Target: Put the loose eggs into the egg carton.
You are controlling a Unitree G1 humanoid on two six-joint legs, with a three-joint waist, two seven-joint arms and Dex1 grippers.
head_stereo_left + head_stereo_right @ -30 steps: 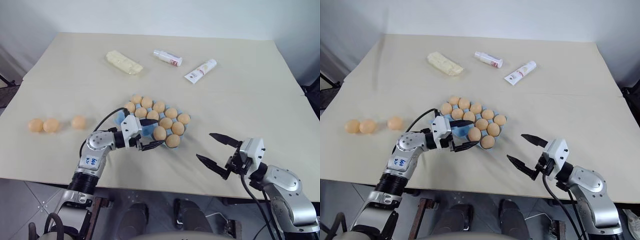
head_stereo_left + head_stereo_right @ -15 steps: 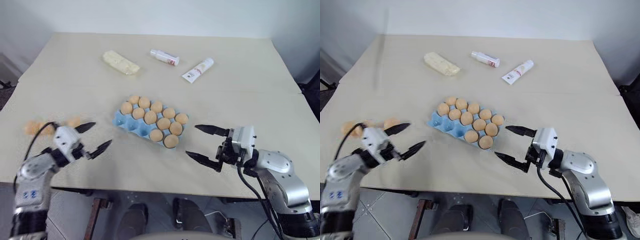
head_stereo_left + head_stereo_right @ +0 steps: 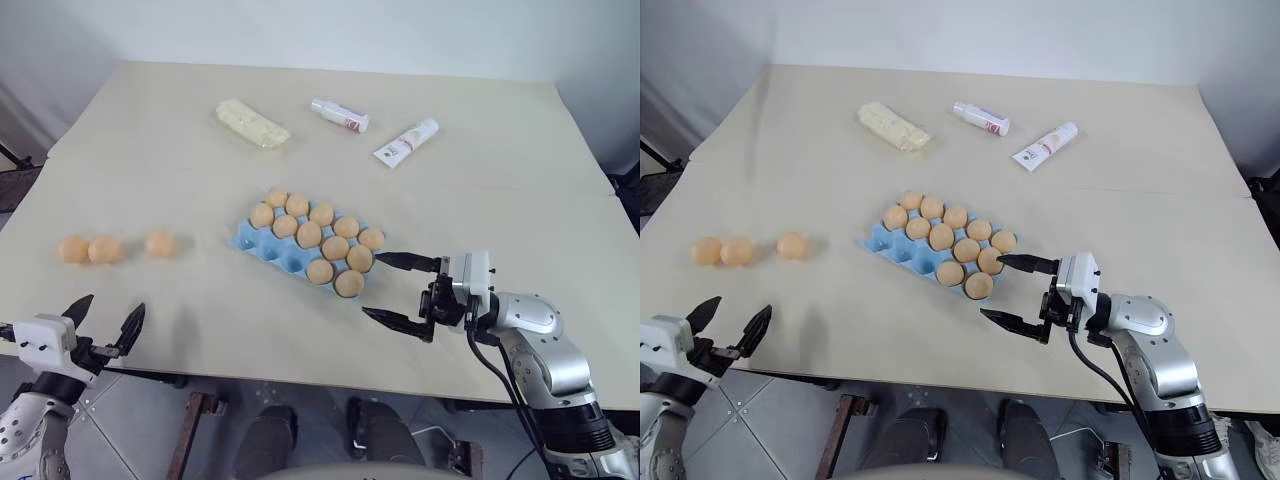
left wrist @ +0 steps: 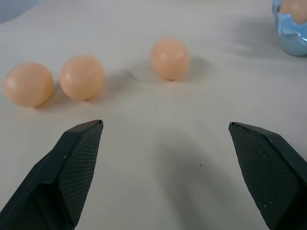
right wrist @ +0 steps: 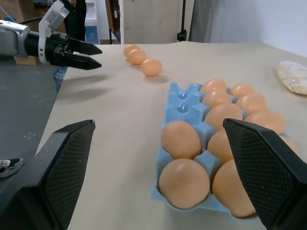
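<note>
Your table (image 3: 480,180) is the big beige slab here. On it, about the middle, sits the egg carton (image 3: 262,240), light blue, with eggs packed into most of its cups and a few bare cups along its near-left edge.

Your right gripper (image 3: 399,291) hangs just right of the carton's near corner, pointing left at it, fingers spread wide with nothing between them. Your left gripper (image 3: 103,319) is down at the near-left edge of the table, also spread wide and empty (the wrist view looks straight between its fingers at the eggs).

On the far side you've got a pale yellow wrapped block (image 3: 252,123) on the left, then a small white bottle (image 3: 339,115) and a white tube (image 3: 406,142) to its right.

The loose eggs (image 3: 103,247) are three in a row on the left, well apart from the carton: two touching, the third just right of them.
</note>
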